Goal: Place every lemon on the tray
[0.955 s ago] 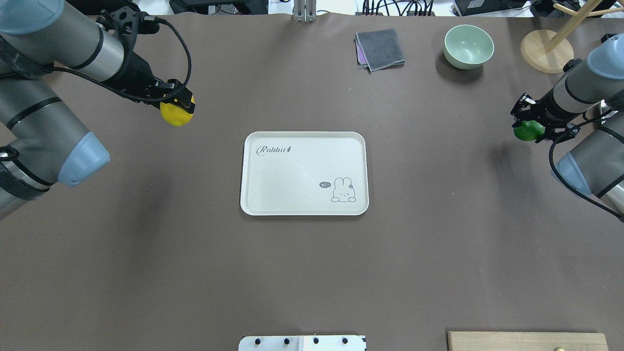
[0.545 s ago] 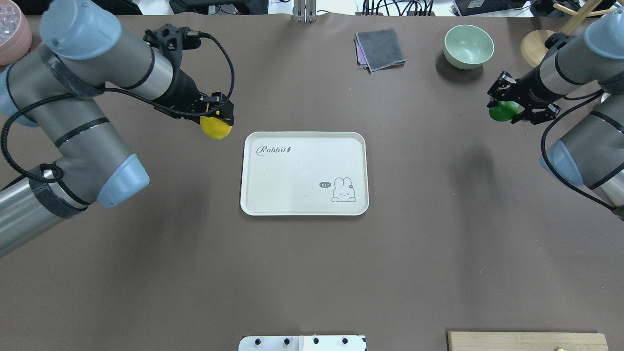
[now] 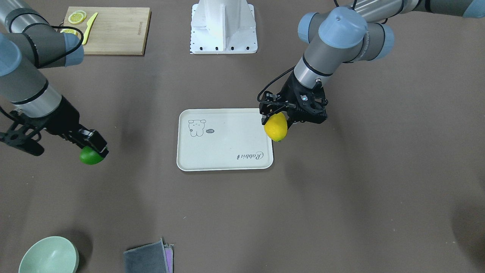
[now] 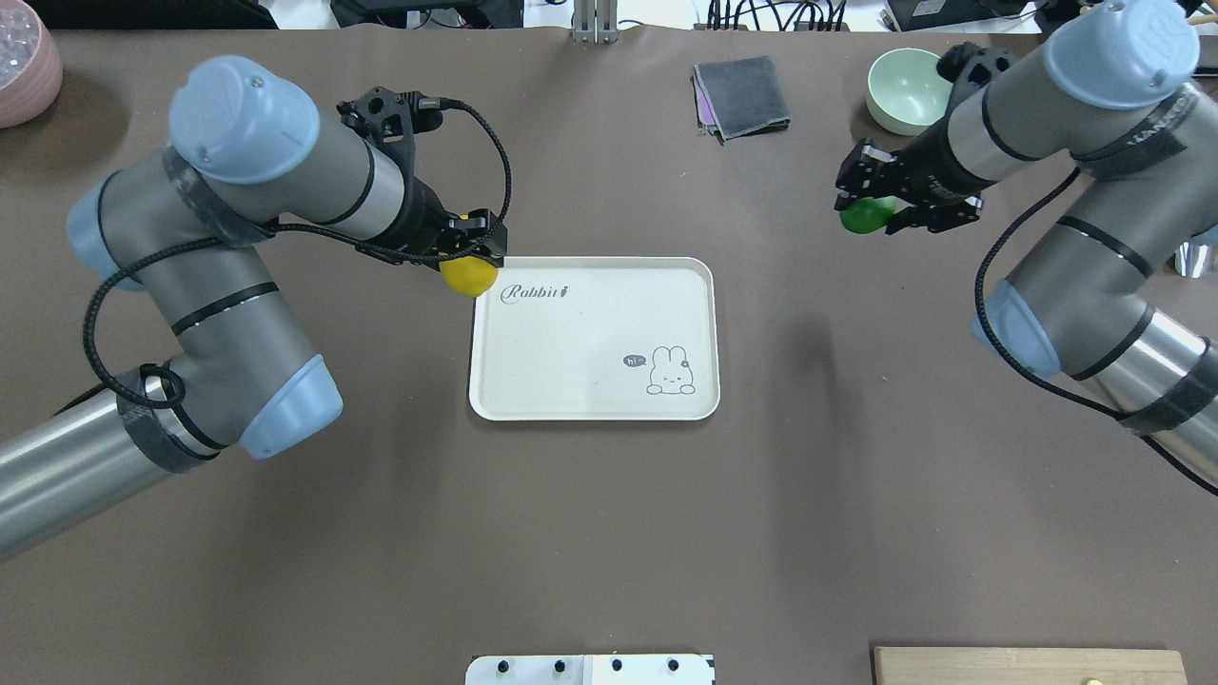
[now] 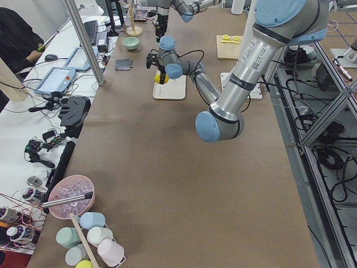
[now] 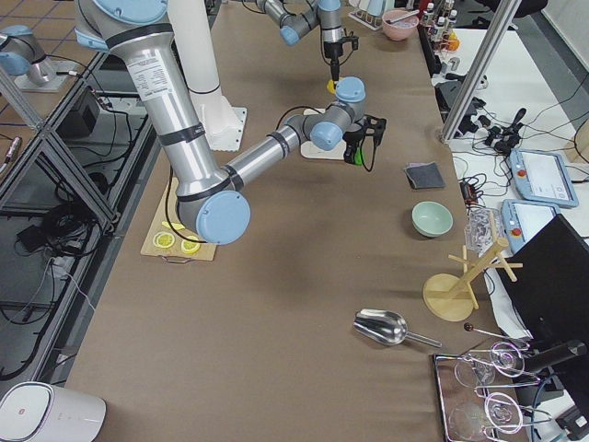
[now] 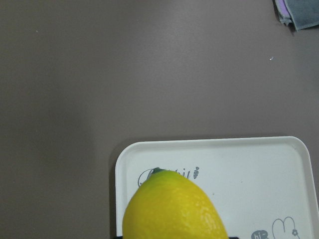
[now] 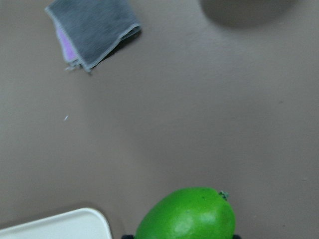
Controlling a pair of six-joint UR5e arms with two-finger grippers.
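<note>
Overhead exterior view: nearest lies the tray (image 4: 590, 411), flat on the table (image 4: 609, 533), no lemon on it yet. Over its far left corner hangs the yellow lemon (image 4: 468, 276), the left tool (image 4: 473, 255) clamped across its middle. Farther off to the right, well apart from the tray, the right tool (image 4: 880, 198) is clamped on the green lemon (image 4: 864, 216). Both fruits look firm, light and waxy, likely to roll, so a hold across the belly suits them.
</note>
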